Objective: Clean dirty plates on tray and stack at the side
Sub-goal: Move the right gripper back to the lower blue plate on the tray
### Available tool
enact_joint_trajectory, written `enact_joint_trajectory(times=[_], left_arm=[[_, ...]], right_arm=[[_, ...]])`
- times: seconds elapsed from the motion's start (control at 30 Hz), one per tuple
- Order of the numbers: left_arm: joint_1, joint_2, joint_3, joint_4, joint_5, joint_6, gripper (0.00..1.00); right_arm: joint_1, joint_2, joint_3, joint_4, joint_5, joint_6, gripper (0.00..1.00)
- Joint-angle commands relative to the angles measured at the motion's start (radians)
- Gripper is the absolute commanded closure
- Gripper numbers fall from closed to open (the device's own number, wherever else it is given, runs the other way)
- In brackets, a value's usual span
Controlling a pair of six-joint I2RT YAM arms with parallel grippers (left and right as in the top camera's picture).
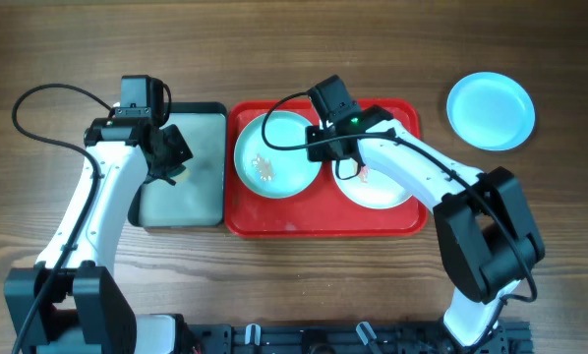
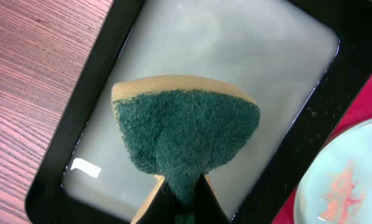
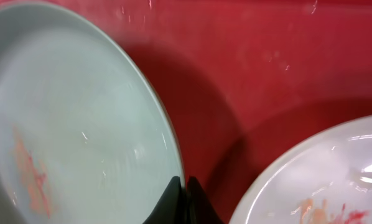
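Two smeared plates, a turquoise plate (image 1: 274,157) and a white plate (image 1: 378,189), lie on the red tray (image 1: 323,224) overhead; a clean plate (image 1: 490,110) sits apart on the table (image 1: 304,49). Left wrist: left gripper (image 2: 183,194) clamps green sponge (image 2: 186,137) over grey tray (image 2: 65,158). Right wrist: right gripper (image 3: 185,186) pinches the turquoise plate's rim.

white arms (image 1: 88,211) with black joints, black cables (image 1: 58,87), green light (image 1: 354,122).
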Motion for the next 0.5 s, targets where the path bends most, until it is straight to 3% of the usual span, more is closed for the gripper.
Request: enact_joint_trajectory(times=[0.0,0.17,0.2,0.23,0.3,0.4,0.43,0.47], left_arm=[[0.002,-0.003,-0.005,0.004,0.009,0.02,0.96],[0.002,-0.003,-0.005,0.004,0.01,0.019,0.96],[0.002,-0.003,-0.005,0.007,0.01,0.019,0.96],[0.002,-0.003,-0.005,0.008,0.01,0.019,0.96],[0.002,-0.003,-0.005,0.019,0.01,0.02,0.96],[0.002,-0.003,-0.005,0.038,0.01,0.02,0.96],[0.002,-0.003,-0.005,0.051,0.014,0.02,0.96],[0.002,-0.002,-0.005,0.056,0.026,0.02,0.96]], right_arm=[[-0.012,0.011,0.009,0.041,0.095,0.032,0.96],[-0.024,0.012,0.009,0.035,0.097,0.051,0.96],[-0.023,0.012,0.009,0.034,0.097,0.051,0.92],[-0.023,0.012,0.009,0.039,0.098,0.033,0.71],[-0.037,0.012,0.014,0.091,0.097,-0.18,0.57],[-0.117,0.012,0.097,0.041,-0.114,-0.319,0.55],[-0.183,0.012,0.151,0.01,-0.314,-0.359,0.58],[-0.2,0.012,0.16,0.003,-0.347,-0.372,0.6]])
